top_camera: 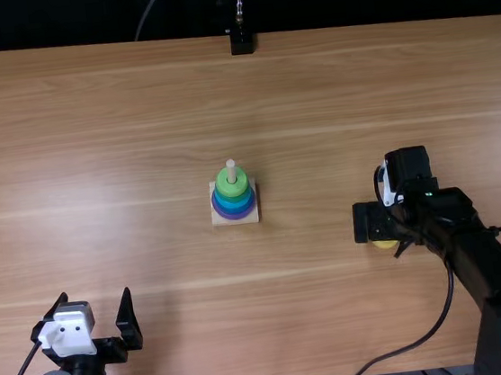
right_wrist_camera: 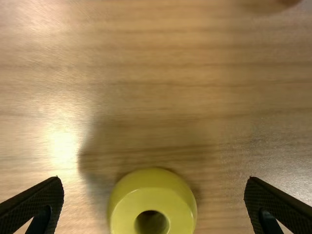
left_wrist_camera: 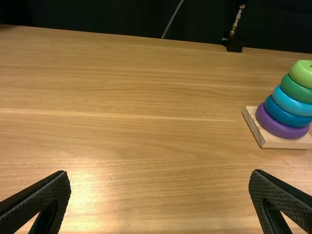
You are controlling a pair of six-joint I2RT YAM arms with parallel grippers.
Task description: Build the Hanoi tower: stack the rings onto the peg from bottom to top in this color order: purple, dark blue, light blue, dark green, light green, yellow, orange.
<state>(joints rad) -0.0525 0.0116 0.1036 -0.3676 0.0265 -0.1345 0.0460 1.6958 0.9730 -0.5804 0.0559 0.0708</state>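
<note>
In the top view the left gripper (top_camera: 103,324) stands open over the table's near left part; the left wrist view shows the left gripper (left_wrist_camera: 160,195) with nothing between its fingers. The right gripper (top_camera: 379,243) is right of the peg, above the yellow ring (top_camera: 386,244). The right wrist view has the right gripper (right_wrist_camera: 152,202) open, its fingers on either side of the yellow ring (right_wrist_camera: 152,195), not touching it. On the peg (top_camera: 231,168) are purple, dark blue, light blue, dark green and light green rings, the light green ring (top_camera: 231,182) topmost.
The wooden base (top_camera: 222,220) stands near the middle of the table (top_camera: 121,166). A black mount (top_camera: 241,42) is at the far edge. A cable (top_camera: 413,344) from the right arm loops over the near edge. A brown-red thing (right_wrist_camera: 288,2) shows at the right wrist view's corner.
</note>
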